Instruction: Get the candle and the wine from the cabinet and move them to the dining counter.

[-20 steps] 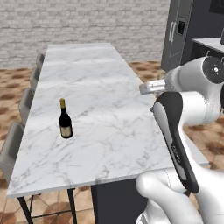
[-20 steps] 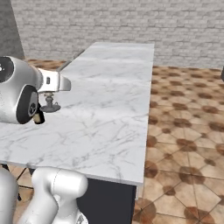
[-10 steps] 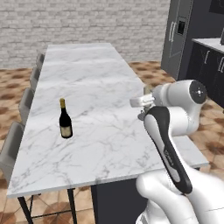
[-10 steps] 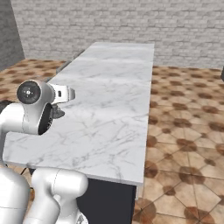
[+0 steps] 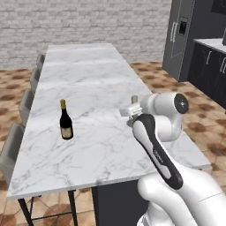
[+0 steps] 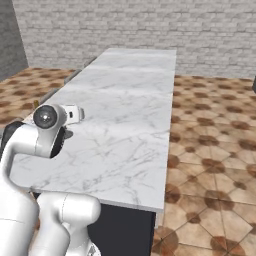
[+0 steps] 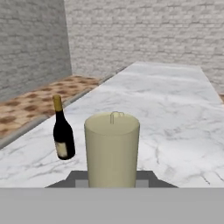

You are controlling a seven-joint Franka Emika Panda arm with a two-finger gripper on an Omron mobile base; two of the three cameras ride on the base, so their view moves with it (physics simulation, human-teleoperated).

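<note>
Left base view, item one: the wine (image 5: 66,121), a dark bottle with a tan label and gold neck, stands upright on the dining counter (image 5: 88,84), toward the side lined with grey stools (image 5: 24,103). I see it well apart from my arm.

Item two: the candle (image 5: 134,100), a pale beige-olive stub, pokes up just above my gripper (image 5: 132,110) at the counter's near right part. I read the gripper as clamped on the candle; the jaws sit narrow around its holder.

Hand view, item three: the candle (image 7: 112,148) rises upright and close in the middle, wick visible at its top, with the dark grey gripper fingers showing at its foot. The wine (image 7: 62,129) stands to its left, farther off, on the white veined marble (image 7: 175,113).

Right base view, item four: my gripper (image 6: 72,115) hangs over the counter's (image 6: 130,100) near left edge. I cannot make out the candle here.

Item five: brick wall (image 5: 88,22) behind; tiled floor (image 6: 210,150) alongside.
</note>
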